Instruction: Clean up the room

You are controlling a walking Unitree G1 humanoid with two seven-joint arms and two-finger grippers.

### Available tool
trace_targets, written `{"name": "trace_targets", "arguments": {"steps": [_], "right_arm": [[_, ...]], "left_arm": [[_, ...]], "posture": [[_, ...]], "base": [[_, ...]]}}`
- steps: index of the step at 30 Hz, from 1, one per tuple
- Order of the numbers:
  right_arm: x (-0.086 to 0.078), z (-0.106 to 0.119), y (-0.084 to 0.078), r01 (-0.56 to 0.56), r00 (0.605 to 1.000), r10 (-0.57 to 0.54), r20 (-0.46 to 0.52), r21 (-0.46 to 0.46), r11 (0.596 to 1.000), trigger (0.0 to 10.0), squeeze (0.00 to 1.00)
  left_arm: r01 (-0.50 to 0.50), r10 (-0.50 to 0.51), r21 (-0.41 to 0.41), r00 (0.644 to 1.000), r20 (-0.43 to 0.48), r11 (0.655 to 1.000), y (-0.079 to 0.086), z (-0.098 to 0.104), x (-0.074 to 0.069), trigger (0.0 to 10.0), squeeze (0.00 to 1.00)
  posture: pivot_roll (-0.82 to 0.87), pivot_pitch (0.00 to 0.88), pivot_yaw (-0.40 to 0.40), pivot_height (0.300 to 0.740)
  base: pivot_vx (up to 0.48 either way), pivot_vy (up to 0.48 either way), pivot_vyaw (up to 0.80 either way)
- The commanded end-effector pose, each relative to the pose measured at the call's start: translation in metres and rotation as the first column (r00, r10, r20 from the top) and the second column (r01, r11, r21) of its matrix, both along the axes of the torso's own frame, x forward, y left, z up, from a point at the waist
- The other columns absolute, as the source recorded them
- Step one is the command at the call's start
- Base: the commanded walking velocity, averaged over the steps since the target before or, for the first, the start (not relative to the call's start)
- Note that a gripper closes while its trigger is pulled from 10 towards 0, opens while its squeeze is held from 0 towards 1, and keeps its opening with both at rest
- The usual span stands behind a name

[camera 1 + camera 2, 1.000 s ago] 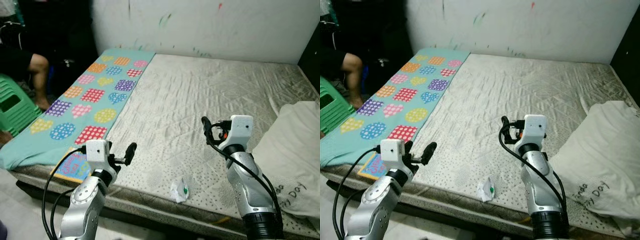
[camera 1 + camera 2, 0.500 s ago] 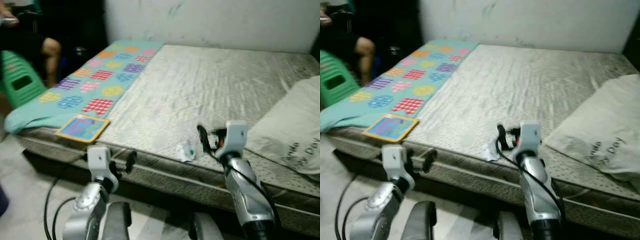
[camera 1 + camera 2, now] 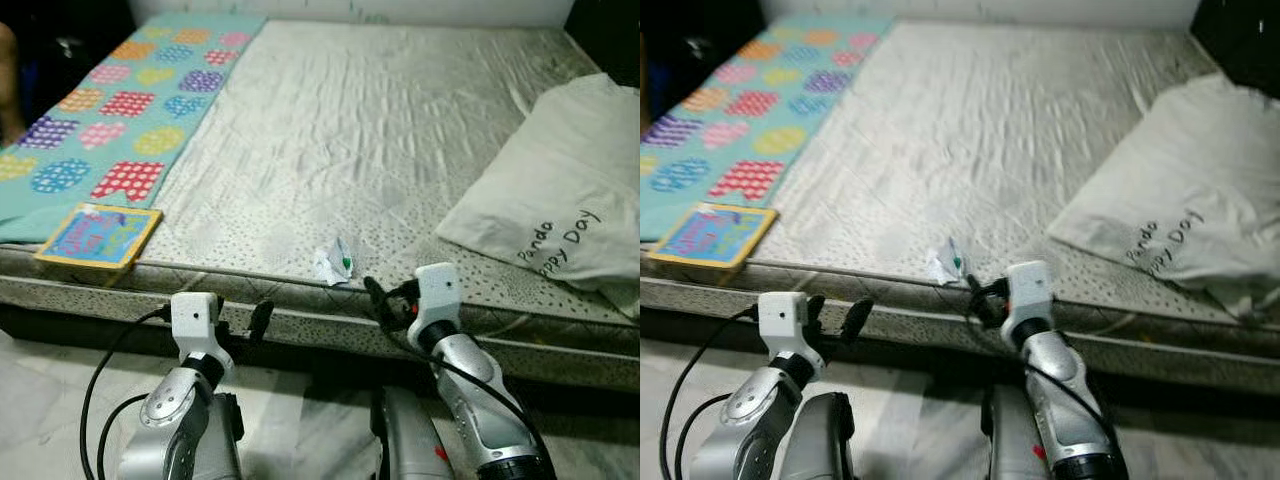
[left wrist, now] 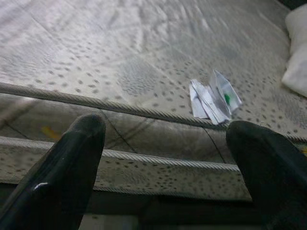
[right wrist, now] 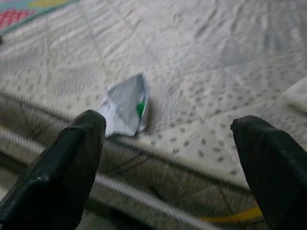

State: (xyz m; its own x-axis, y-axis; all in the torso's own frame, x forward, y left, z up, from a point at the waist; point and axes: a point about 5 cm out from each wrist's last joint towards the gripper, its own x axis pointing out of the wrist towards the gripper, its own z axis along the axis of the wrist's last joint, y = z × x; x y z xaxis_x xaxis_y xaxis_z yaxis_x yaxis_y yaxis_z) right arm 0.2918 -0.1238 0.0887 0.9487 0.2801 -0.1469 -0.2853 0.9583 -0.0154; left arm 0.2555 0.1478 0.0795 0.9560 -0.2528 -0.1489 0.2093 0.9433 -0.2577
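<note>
Right gripper (image 5: 168, 158) stands wide and empty just short of the crumpled wrapper (image 5: 125, 105) at the mattress (image 3: 380, 130) edge; approach step, I judge: next, reach forward and close on it.

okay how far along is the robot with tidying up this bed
Nothing looks put away yet. The crumpled wrapper lies on the mattress near its front edge, and a colourful book sits on the patterned mat. In hand: nothing; the right gripper is open just short of the wrapper, the left gripper open below the mattress edge. Left: wrapper, book, pillow.
</note>
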Motion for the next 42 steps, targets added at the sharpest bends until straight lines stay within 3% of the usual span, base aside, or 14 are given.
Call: {"name": "trace_targets", "arguments": {"steps": [1,4,15,27,42], "right_arm": [[-0.002,-0.002,0.003,-0.020,1.000,0.020,-0.006,-0.012,1.000,10.0,0.00],[0.000,-0.003,0.005,-0.022,1.000,0.022,-0.006,-0.017,1.000,10.0,0.00],[0.006,-0.008,0.009,-0.014,1.000,0.014,-0.017,-0.009,1.000,10.0,0.00],[0.007,-0.012,0.009,-0.019,1.000,0.019,-0.006,-0.027,0.999,10.0,0.00],[0.015,-0.017,0.014,0.012,1.000,-0.011,-0.018,0.005,1.000,10.0,0.00]], "left_arm": [[0.017,-0.017,-0.006,1.000,0.002,1.000,-0.002,0.002,0.000,10.0,0.00],[0.043,-0.043,-0.015,0.999,0.004,0.999,-0.008,0.003,0.000,10.0,0.00],[0.055,-0.055,-0.009,0.999,0.000,0.998,-0.004,0.004,0.001,10.0,0.00],[0.026,-0.026,0.019,1.000,-0.014,0.999,-0.003,0.002,0.004,10.0,0.00],[0.041,-0.040,0.019,0.999,-0.018,0.999,-0.008,0.000,0.005,10.0,0.00]], "posture": [[-0.11,0.168,0.006,0.560],[-0.11,0.180,0.016,0.560],[-0.09,0.175,0.025,0.560],[-0.09,0.168,0.026,0.560],[-0.08,0.156,0.029,0.560]], "base": [[0.000,0.000,0.00],[0.000,0.000,0.36],[0.241,0.000,0.07],[0.000,0.000,0.00],[0.000,0.000,0.64]]}}
